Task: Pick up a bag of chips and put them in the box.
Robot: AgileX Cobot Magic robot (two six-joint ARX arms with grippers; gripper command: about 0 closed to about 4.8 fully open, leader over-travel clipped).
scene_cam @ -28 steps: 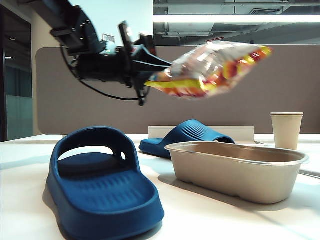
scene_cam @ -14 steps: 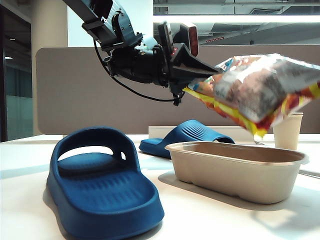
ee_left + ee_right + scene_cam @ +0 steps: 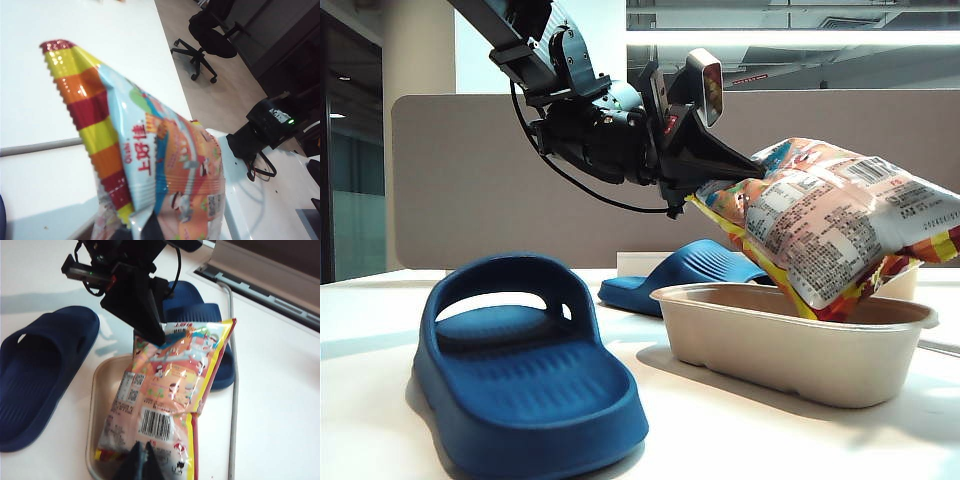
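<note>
Bag of chips (image 3: pixel 840 225) pinched by its edge in the closed left gripper (image 3: pixel 705 185), hanging slantwise beyond its fingertips over the box (image 3: pixel 790 345); lowest corner inside the rim; right gripper (image 3: pixel 141 460) off to the side, fingers together, empty.

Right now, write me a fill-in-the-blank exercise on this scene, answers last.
1. The left gripper is shut on the bag of ____.
2. The bag of chips hangs tilted over the beige ____.
3. Beside the box lie two ____ slippers.
4. The right gripper, off to the side of the box, is ____.

Answers: chips; box; blue; shut
</note>
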